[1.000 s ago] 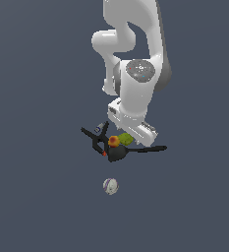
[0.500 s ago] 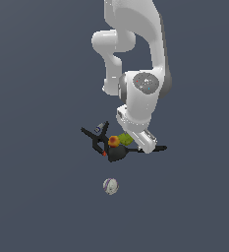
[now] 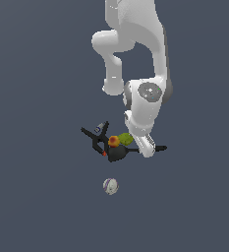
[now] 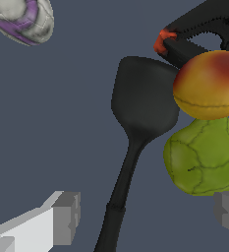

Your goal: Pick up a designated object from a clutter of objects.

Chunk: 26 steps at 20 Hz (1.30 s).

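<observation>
The designated object is an all-black utensil with a rounded head and a long thin handle; in the exterior view its head lies within the clutter of objects and its handle tip sticks out toward that view's right. My gripper is open and low over the handle, with one grey fingertip to one side and the other fingertip beyond the green fruit. In the exterior view the gripper covers the handle's middle. Nothing is gripped.
An orange-red fruit and a yellow-green fruit lie against the utensil's head. The black X-shaped clamp with its orange tip sits just to their left in the exterior view. A whitish ball with purple marks lies apart.
The arm has come down and toward the exterior view's right, bringing the gripper onto the utensil's handle. The objects have not moved.
</observation>
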### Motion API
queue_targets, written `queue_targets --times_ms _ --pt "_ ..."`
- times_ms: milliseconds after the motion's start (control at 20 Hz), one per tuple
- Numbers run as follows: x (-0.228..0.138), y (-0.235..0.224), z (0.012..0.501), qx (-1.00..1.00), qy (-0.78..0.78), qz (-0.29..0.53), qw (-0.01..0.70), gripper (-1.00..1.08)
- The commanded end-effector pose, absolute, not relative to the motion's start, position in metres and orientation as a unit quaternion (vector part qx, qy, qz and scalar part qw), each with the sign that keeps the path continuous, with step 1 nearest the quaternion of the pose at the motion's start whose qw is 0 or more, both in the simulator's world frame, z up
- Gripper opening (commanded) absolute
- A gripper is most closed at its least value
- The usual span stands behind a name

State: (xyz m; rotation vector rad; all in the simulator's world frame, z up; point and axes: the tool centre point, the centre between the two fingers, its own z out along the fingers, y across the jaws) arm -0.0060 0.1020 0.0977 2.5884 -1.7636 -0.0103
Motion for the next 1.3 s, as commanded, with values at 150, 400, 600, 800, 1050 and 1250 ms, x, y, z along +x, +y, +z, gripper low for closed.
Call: queue_targets --times_ms 150,400,600,800,1050,1250 --pt "-0.01 0.111 0.082 0.797 -0.604 -0.001 0.002 1.0" --pt "-0.013 0.116 0.073 0.779 -0.627 -0.001 0.001 1.0" --pt "-0.014 0.119 0.069 0.77 -0.637 0.0 0.0 1.0" --pt "-0.014 0.12 0.067 0.768 -0.641 0.0 0.0 1.0" --pt "-0.015 0.119 0.063 0.769 -0.64 0.0 0.0 1.0" --pt "-0.015 0.119 0.049 0.768 -0.64 0.0 0.0 1.0"
